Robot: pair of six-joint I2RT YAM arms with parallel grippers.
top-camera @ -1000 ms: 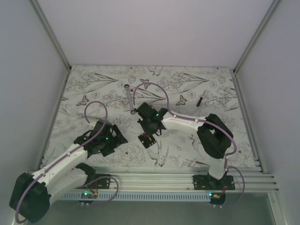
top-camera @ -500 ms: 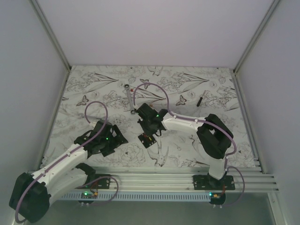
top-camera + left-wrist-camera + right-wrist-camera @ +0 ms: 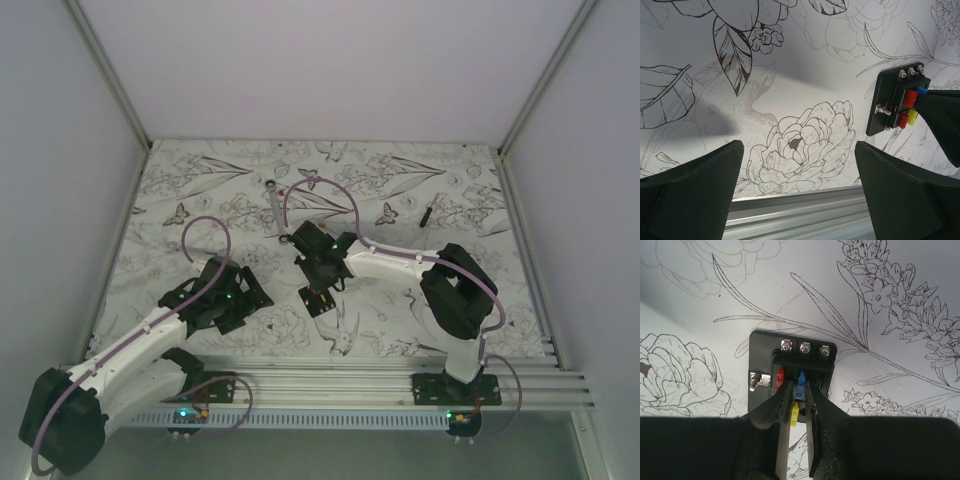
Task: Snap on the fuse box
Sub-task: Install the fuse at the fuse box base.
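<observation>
Silver wrench [image 3: 274, 212] and black stick [image 3: 427, 214] lie well apart.

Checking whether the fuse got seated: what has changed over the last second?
The right gripper seems to have shifted slightly toward the right of the top view, above the fuse box. Its jaws stand barely parted around the blue fuse; whether they grip it cannot be told. The fuse box shifted slightly to the right; the wide-open left gripper and the wrench stayed put.
</observation>
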